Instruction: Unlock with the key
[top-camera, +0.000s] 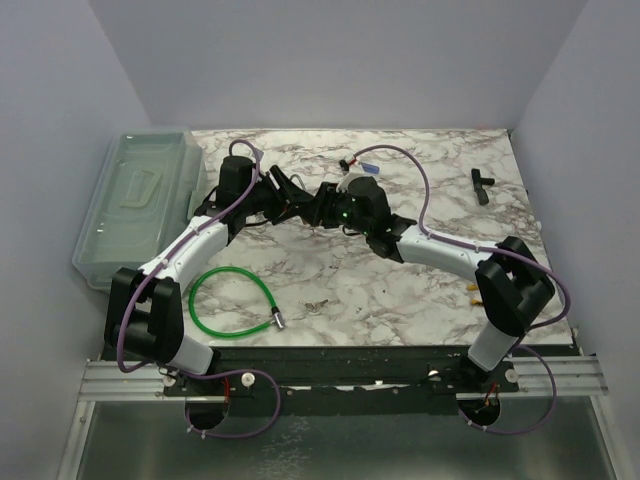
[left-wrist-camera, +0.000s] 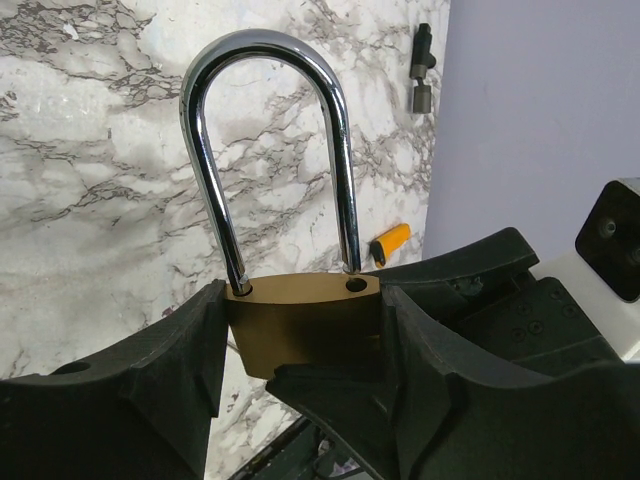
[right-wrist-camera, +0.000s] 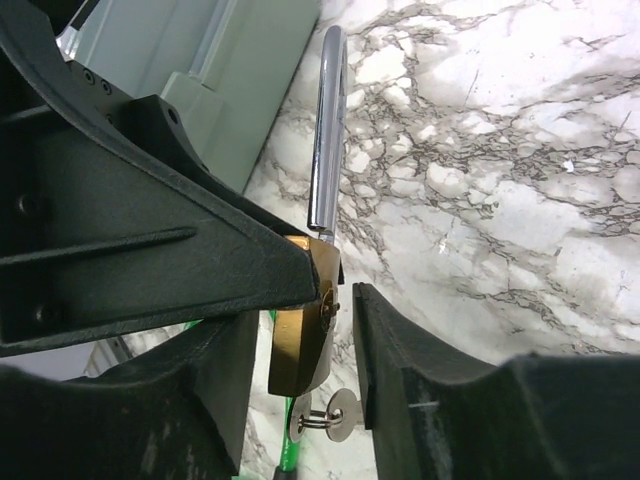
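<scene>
1. Left gripper (top-camera: 290, 193) and right gripper (top-camera: 325, 207) meet tip to tip over the middle of the marble table (top-camera: 420, 290) in the top view. The key (top-camera: 318, 304) lies loose on the table, nearer than both grippers and just right of the green cable (top-camera: 215, 300).
2. Left wrist view: the left gripper (left-wrist-camera: 300, 345) pinches the brass body of the padlock (left-wrist-camera: 295, 315) between its 2 fingers, chrome shackle upright and seated in the left hole only, its right leg free just above the open right hole.
3. Right wrist view: the right gripper (right-wrist-camera: 310, 365) has its fingers spread on either side of the padlock (right-wrist-camera: 300, 350), with a gap at 1 finger. The key (right-wrist-camera: 335, 412), on a small ring, lies on the table below the padlock.
</scene>
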